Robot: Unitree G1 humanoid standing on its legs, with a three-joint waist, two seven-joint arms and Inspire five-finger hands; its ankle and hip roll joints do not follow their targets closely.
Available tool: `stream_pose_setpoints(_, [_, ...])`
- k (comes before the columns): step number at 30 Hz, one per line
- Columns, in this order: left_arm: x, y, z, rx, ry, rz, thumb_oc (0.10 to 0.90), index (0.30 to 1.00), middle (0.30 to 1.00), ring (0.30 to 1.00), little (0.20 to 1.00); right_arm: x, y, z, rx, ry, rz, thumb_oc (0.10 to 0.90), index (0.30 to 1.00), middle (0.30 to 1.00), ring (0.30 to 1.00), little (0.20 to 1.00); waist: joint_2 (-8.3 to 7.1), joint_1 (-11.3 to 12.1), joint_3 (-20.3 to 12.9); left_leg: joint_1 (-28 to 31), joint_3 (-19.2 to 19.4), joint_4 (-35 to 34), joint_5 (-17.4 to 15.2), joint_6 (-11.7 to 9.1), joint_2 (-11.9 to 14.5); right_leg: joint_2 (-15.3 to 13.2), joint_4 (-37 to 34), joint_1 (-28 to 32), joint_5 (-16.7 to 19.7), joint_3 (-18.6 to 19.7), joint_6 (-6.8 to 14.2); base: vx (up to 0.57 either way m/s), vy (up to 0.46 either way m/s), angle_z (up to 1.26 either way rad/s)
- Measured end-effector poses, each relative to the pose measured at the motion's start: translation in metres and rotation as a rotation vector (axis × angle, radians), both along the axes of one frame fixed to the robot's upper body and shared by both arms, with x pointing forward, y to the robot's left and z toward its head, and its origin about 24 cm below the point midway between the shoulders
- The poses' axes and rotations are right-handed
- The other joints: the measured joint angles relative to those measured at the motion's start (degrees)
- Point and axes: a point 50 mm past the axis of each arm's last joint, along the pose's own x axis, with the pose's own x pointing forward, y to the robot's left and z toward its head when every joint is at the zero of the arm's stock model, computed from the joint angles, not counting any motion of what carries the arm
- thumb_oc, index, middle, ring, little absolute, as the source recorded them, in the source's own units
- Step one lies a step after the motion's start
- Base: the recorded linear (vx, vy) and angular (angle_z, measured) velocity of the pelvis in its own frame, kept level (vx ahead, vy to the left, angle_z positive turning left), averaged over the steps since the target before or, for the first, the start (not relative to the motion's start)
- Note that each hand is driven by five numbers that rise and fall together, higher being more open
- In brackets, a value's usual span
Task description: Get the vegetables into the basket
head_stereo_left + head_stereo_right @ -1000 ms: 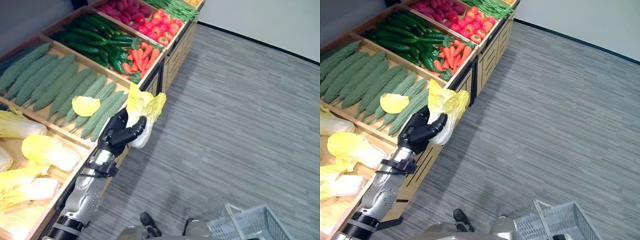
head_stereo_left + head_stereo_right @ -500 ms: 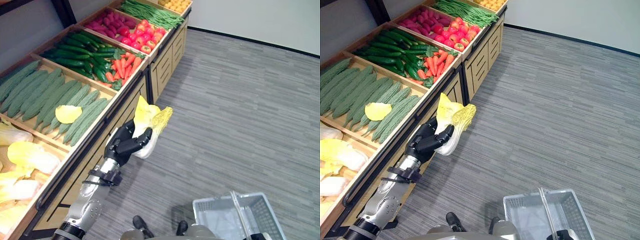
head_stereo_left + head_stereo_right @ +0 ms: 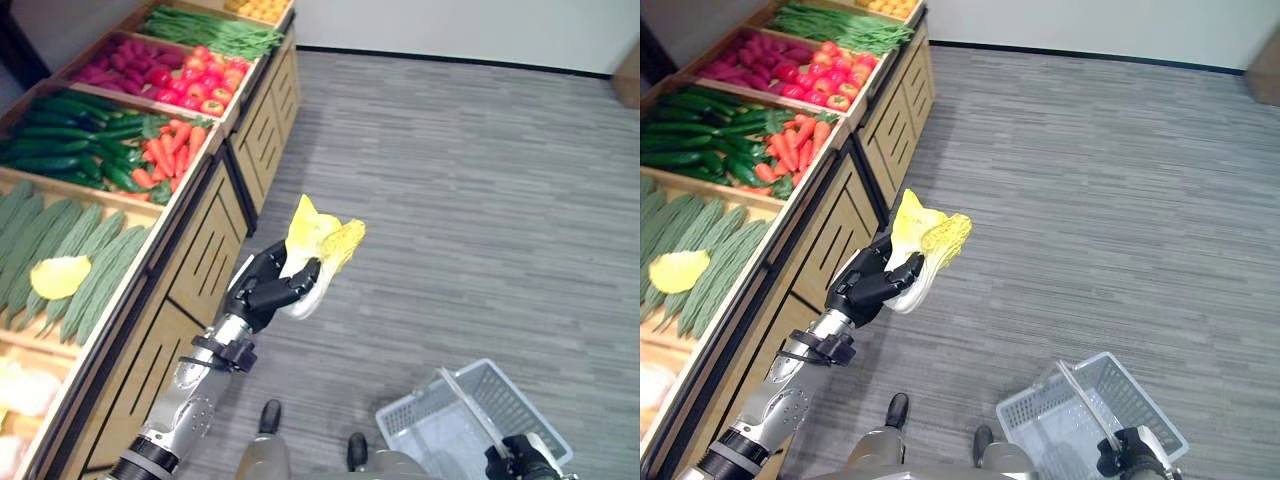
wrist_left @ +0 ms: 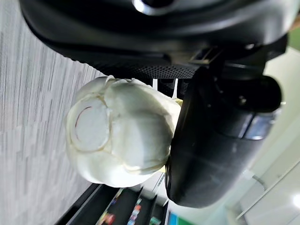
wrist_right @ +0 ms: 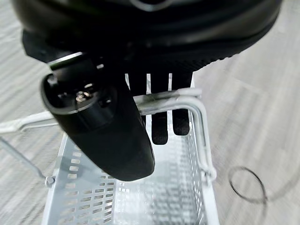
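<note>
No readable text, labels, numbers or signs.

Nothing legible stands on the wooden produce shelf [image 3: 190,250], on its crates of vegetables, on the grey floor [image 3: 480,180] or on the light grey plastic basket [image 3: 1090,415] at about five o'clock; the cabbage [image 3: 318,250] in the left hand [image 3: 262,292] carries no sticker or tag. In the left wrist view, small coloured patches past the hand may be packaging or signage, but they are too blurred to read.
</note>
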Motion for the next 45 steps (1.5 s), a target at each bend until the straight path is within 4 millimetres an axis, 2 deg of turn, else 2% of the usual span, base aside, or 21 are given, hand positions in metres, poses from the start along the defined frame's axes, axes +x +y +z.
stream_pose_setpoints(1, [0.000, -0.002, -0.001, 0.001, 0.003, -0.006, 0.400, 0.300, 0.300, 0.300, 0.300, -0.007, -0.006, 0.002, -0.017, 0.019, -0.003, 0.400, 0.300, 0.300, 0.300, 0.300, 1.56, -1.10, -0.37, 0.39, 5.77, 0.67, 0.05, 1.89, 0.25, -0.48, -0.06, 0.33, -0.32, 0.67, 1.14, 0.08, 0.213, -0.80])
stream_pose_setpoints(2, [0.002, -0.003, 0.001, 0.001, -0.004, -0.014, 0.400, 0.300, 0.300, 0.300, 0.300, -0.010, -0.006, 0.001, -0.014, 0.037, -0.010, 0.400, 0.300, 0.300, 0.300, 0.300, 1.98, -1.71, -0.46, 2.79, 9.03, -1.67, 2.39, 3.56, -0.74, -2.07, 2.49, -0.97, -1.19, 2.66, 2.62, 0.08, 0.262, -0.90])
stream_pose_setpoints(3, [0.004, -0.003, 0.005, 0.006, -0.023, -0.017, 0.400, 0.300, 0.300, 0.300, 0.300, -0.013, -0.003, -0.001, 0.001, 0.044, -0.009, 0.400, 0.300, 0.300, 0.300, 0.300, 1.18, -1.93, -0.13, 3.78, 11.74, -2.59, 2.52, 5.24, -2.16, -3.95, 4.19, -2.16, -1.74, 3.33, 3.64, 0.09, 0.301, -1.64])
stream_pose_setpoints(4, [0.007, 0.003, 0.011, 0.032, -0.045, -0.012, 0.400, 0.300, 0.300, 0.300, 0.300, 0.004, 0.007, -0.003, 0.024, -0.002, 0.006, 0.400, 0.300, 0.300, 0.300, 0.300, -0.22, -1.69, 0.64, 4.62, 17.91, -3.67, 1.69, 7.23, -3.59, -6.33, 5.30, -5.01, 0.17, 4.26, 6.43, 0.09, 0.243, -1.86])
stream_pose_setpoints(5, [0.008, 0.006, 0.012, 0.055, -0.048, -0.015, 0.400, 0.300, 0.300, 0.300, 0.300, 0.011, 0.011, -0.004, 0.035, -0.023, 0.017, 0.400, 0.300, 0.300, 0.300, 0.300, -1.01, -1.22, 1.05, 5.74, 20.75, -4.50, 1.64, 7.74, -4.12, -7.19, 5.38, -5.60, 0.63, 3.77, 7.19, 0.08, 0.155, -1.69])
stream_pose_setpoints(6, [0.009, 0.007, 0.012, 0.063, -0.047, -0.016, 0.400, 0.300, 0.300, 0.300, 0.300, 0.013, 0.014, -0.004, 0.043, -0.030, 0.019, 0.400, 0.300, 0.300, 0.300, 0.300, -1.48, -1.37, 1.17, 6.24, 21.33, -4.53, 1.35, 7.77, -4.66, -7.93, 4.83, -5.26, 0.88, 2.25, 7.42, 0.07, 0.080, -0.87])
stream_pose_setpoints(7, [0.010, 0.005, 0.014, 0.058, -0.055, -0.026, 0.400, 0.300, 0.300, 0.300, 0.300, 0.009, 0.019, -0.008, 0.059, -0.026, 0.015, 0.400, 0.300, 0.300, 0.300, 0.300, -2.15, -1.45, 1.19, 6.78, 21.67, -4.53, 1.04, 7.40, -5.16, -8.83, 3.48, -4.25, 1.91, -1.51, 7.57, 0.07, 0.062, -0.34])
stream_pose_setpoints(8, [0.010, 0.005, 0.015, 0.057, -0.059, -0.029, 0.400, 0.300, 0.300, 0.300, 0.300, 0.002, 0.023, -0.011, 0.067, 0.000, 0.002, 0.400, 0.300, 0.300, 0.300, 0.300, -2.53, -1.22, 1.23, 7.09, 21.88, -4.54, 0.70, 7.39, -5.28, -9.05, 2.39, -3.40, 2.62, -3.61, 7.65, 0.10, 0.050, -0.17])
stream_pose_setpoints(11, [0.006, 0.010, 0.010, 0.060, -0.042, -0.010, 0.400, 0.300, 0.300, 0.300, 0.300, -0.012, 0.021, -0.013, 0.070, 0.031, -0.041, 0.400, 0.300, 0.300, 0.300, 0.300, -2.92, 0.07, 1.31, 8.32, 21.77, -4.58, 0.23, 6.97, -5.38, -8.96, -1.03, -0.26, 2.65, -4.13, 7.72, 0.09, 0.018, 0.05])
stream_pose_setpoints(13, [0.003, 0.014, 0.008, 0.064, -0.028, 0.000, 0.400, 0.300, 0.300, 0.300, 0.300, -0.020, 0.016, -0.012, 0.058, 0.045, -0.091, 0.400, 0.300, 0.300, 0.300, 0.300, -2.60, 0.36, 1.10, 8.62, 21.03, -4.62, 0.06, 6.70, -4.90, -8.26, -3.67, 1.78, 2.83, -4.68, 7.41, 0.09, -0.022, 0.20])
stream_pose_setpoints(16, [-0.007, 0.017, 0.004, 0.078, -0.006, -0.012, 0.400, 0.300, 0.300, 0.300, 0.300, -0.028, 0.002, -0.006, 0.033, 0.058, -0.150, 0.400, 0.300, 0.300, 0.300, 0.300, -2.27, 0.32, -0.74, 8.87, 20.43, -4.88, 0.12, 6.27, -3.51, -6.74, -4.57, 2.68, 3.07, -5.18, 6.76, 0.04, -0.050, 0.08])
stream_pose_setpoints(22, [-0.007, 0.016, 0.009, 0.111, -0.026, -0.044, 0.400, 0.300, 0.300, 0.300, 0.300, -0.027, -0.030, 0.012, -0.051, 0.049, -0.158, 0.400, 0.300, 0.300, 0.300, 0.300, -2.30, -0.13, -3.44, 7.87, 17.82, -4.64, 1.09, 5.16, -2.33, -5.28, -4.57, 2.75, 2.96, -7.36, 6.30, 0.01, -0.057, 0.17])
stream_pose_setpoints(24, [-0.008, 0.017, 0.013, 0.158, -0.051, -0.058, 0.400, 0.300, 0.300, 0.300, 0.300, -0.014, -0.038, 0.019, -0.076, 0.010, -0.142, 0.400, 0.300, 0.300, 0.300, 0.300, -2.27, 0.47, -3.53, 7.55, 17.58, -4.65, 1.45, 4.89, -1.92, -4.85, -4.57, 2.76, 2.98, -7.69, 5.82, -0.01, -0.055, 0.16])
stream_pose_setpoints(26, [-0.009, 0.022, 0.016, 0.299, -0.086, -0.078, 0.400, 0.300, 0.300, 0.300, 0.300, 0.008, -0.048, 0.033, -0.105, -0.072, -0.080, 0.400, 0.300, 0.300, 0.300, 0.300, -1.86, 0.06, -3.83, 7.25, 16.92, -4.66, 1.73, 4.67, -1.67, -4.53, -4.57, 2.71, 3.03, -8.07, 5.54, 0.01, -0.031, 0.09])
stream_pose_setpoints(29, [-0.010, 0.023, 0.016, 0.379, -0.102, -0.086, 0.400, 0.300, 0.300, 0.300, 0.300, 0.031, -0.058, 0.049, -0.145, -0.149, 0.011, 0.400, 0.300, 0.300, 0.300, 0.300, -1.35, -0.19, -4.13, 7.12, 16.94, -4.88, 1.54, 4.23, -1.51, -4.34, -4.57, 2.48, 3.23, -7.93, 5.09, 0.00, -0.006, 0.02])
stream_pose_setpoints(31, [-0.011, 0.022, 0.016, 0.401, -0.110, -0.090, 0.400, 0.300, 0.300, 0.300, 0.300, 0.059, -0.058, 0.070, -0.185, -0.234, 0.135, 0.400, 0.300, 0.300, 0.300, 0.300, -1.02, -0.23, -4.28, 6.91, 17.13, -4.92, 1.54, 4.19, -1.47, -4.27, -4.57, 2.19, 3.18, -7.67, 4.32, 0.00, -0.007, -0.03])
stream_pose_setpoints(32, [-0.011, 0.019, 0.018, 0.421, -0.129, -0.100, 0.400, 0.300, 0.300, 0.300, 0.300, 0.083, -0.054, 0.089, -0.203, -0.346, 0.260, 0.400, 0.300, 0.300, 0.300, 0.300, -0.79, -0.30, -4.54, 6.31, 17.24, -4.82, 1.71, 4.24, -1.36, -4.17, -4.57, 1.55, 3.43, -7.44, 3.69, 0.01, -0.013, -0.11])
stream_pose_setpoints(35, [-0.009, 0.010, 0.026, 0.467, -0.183, -0.156, 0.400, 0.300, 0.300, 0.300, 0.300, 0.117, -0.056, 0.112, -0.267, -0.386, 0.375, 0.400, 0.300, 0.300, 0.300, 0.300, -0.78, -0.57, -4.67, 6.38, 17.41, -4.86, 1.86, 4.38, -1.38, -4.17, -4.56, 1.53, 3.52, -7.15, 3.59, 0.00, -0.004, -0.04])
stream_pose_setpoints(39, [-0.009, 0.002, 0.034, 0.499, -0.241, -0.192, 0.400, 0.300, 0.300, 0.300, 0.300, 0.138, -0.057, 0.131, -0.336, -0.369, 0.506, 0.400, 0.300, 0.300, 0.300, 0.300, -0.79, 0.00, -4.70, 6.62, 17.80, -4.62, 2.44, 4.99, -1.37, -4.17, -4.56, 1.55, 3.53, -6.84, 3.62, 0.00, 0.004, -0.03])
stream_pose_setpoints(45, [0.002, -0.008, 0.050, 0.598, -0.342, -0.238, 0.400, 0.300, 0.300, 0.300, 0.300, 0.167, -0.034, 0.150, -0.382, -0.343, 0.790, 0.400, 0.300, 0.300, 0.300, 0.300, -0.71, -0.37, -4.70, 6.90, 18.13, -4.60, 2.50, 5.03, -1.26, -4.07, -4.55, 1.63, 3.52, -6.44, 3.67, 0.00, 0.004, -0.02])
